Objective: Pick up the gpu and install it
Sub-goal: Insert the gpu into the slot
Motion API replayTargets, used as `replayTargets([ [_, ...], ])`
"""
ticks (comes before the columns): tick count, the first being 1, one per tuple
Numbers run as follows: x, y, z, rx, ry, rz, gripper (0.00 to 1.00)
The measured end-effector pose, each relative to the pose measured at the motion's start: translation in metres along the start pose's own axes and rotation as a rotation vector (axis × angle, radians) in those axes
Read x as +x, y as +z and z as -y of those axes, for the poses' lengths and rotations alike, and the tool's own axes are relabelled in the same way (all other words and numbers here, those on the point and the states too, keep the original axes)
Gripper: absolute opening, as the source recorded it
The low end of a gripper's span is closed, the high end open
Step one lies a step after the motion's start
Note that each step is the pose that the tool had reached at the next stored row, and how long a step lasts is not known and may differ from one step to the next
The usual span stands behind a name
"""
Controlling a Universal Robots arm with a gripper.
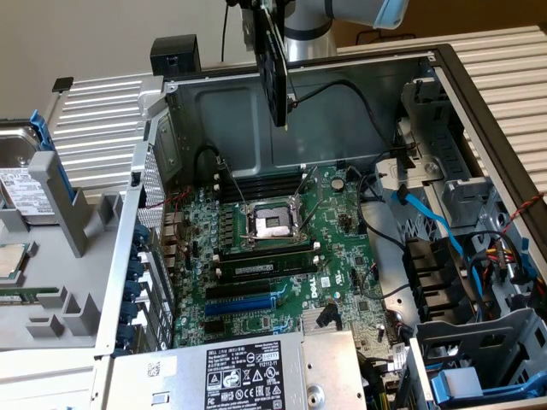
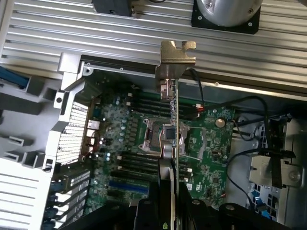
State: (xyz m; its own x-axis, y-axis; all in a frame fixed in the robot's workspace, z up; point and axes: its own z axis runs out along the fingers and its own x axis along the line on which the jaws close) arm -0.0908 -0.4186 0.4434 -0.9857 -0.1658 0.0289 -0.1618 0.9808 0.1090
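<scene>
Gpu [image 1: 275, 68] is hanging edge-on in the air over the open computer case [image 1: 359, 102], well clear of everything below. From the wrist view, its silver end bracket [image 2: 177, 52] is pointing away from the gripper [image 2: 169, 167], whose jaws are standing narrow and pinching the card's thin edge between them. The green motherboard [image 1: 333, 248] is lying flat on the case floor underneath, with its processor socket [image 1: 272, 224] sitting uncovered and a blue expansion slot [image 1: 239, 304] lying nearer the power supply [image 1: 248, 371].
</scene>
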Motion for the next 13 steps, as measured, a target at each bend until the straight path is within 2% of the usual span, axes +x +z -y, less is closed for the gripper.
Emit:
replayTargets([
  [3, -0.0001, 0.0004, 0.0, 0.0023, -0.048, 0.002, 0.27],
  [8, 0.0, 0.0005, 0.0, 0.0057, -0.131, -0.001, 0.27],
  [13, 0.0, 0.0006, 0.0, 0.0112, -0.212, 0.006, 0.27],
])
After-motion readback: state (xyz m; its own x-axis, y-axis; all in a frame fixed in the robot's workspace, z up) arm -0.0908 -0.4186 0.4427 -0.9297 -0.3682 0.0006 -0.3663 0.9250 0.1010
